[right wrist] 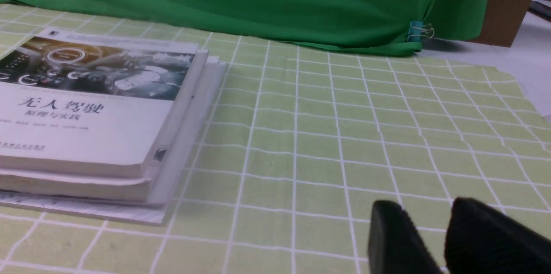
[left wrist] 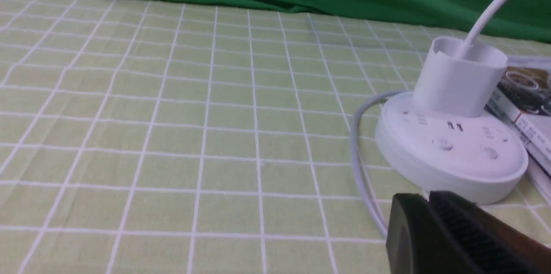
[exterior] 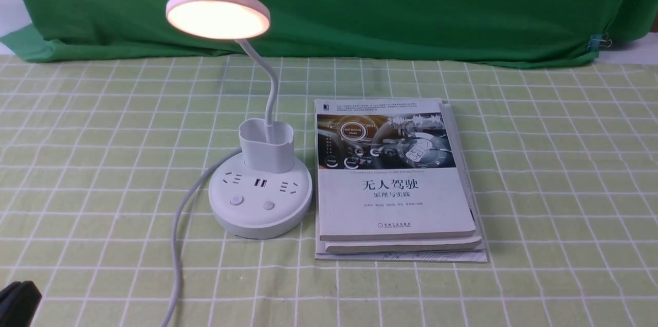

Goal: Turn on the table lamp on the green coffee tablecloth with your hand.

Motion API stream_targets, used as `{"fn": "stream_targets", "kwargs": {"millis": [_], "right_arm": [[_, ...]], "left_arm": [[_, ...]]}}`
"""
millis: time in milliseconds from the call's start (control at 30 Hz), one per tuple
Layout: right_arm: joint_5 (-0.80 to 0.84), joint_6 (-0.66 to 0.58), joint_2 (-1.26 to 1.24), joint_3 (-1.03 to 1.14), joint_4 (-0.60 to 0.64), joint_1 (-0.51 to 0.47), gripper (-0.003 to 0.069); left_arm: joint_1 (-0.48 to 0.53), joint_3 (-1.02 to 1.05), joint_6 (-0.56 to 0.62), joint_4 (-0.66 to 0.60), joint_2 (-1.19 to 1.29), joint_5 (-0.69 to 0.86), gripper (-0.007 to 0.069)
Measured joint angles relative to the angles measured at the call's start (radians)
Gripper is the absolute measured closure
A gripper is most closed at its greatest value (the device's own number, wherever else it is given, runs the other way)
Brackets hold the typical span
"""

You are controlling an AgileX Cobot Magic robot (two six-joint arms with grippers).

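The white table lamp (exterior: 260, 197) stands on the pale yellow-green gridded tablecloth (exterior: 103, 126), left of centre. Its round disc head (exterior: 218, 13) glows warm white. The base carries sockets and two buttons (exterior: 236, 200), and its white cord (exterior: 177, 244) runs toward the front edge. In the left wrist view the lamp base (left wrist: 450, 149) is close ahead of my left gripper (left wrist: 428, 197), whose jaws are shut and empty, a short way from the base. Only a black corner of my left gripper (exterior: 18, 301) shows at the front left. My right gripper (right wrist: 426, 207) is open and empty, low over the cloth.
A stack of books (exterior: 396, 178) lies right beside the lamp base, also in the right wrist view (right wrist: 94, 114). A dark green backdrop cloth (exterior: 411, 3) hangs along the back, held by a blue clip (exterior: 596, 42). The tablecloth's right edge (right wrist: 521, 88) meets bare white table.
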Motion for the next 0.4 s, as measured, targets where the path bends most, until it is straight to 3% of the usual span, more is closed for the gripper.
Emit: {"fn": "stream_targets", "kwargs": {"millis": [400], "right_arm": [[-0.001,0.0,0.0,0.0,0.0,0.0,0.0417]], "left_arm": [[-0.002,0.0,0.0,-0.003,0.0,-0.018,0.0606]]}}
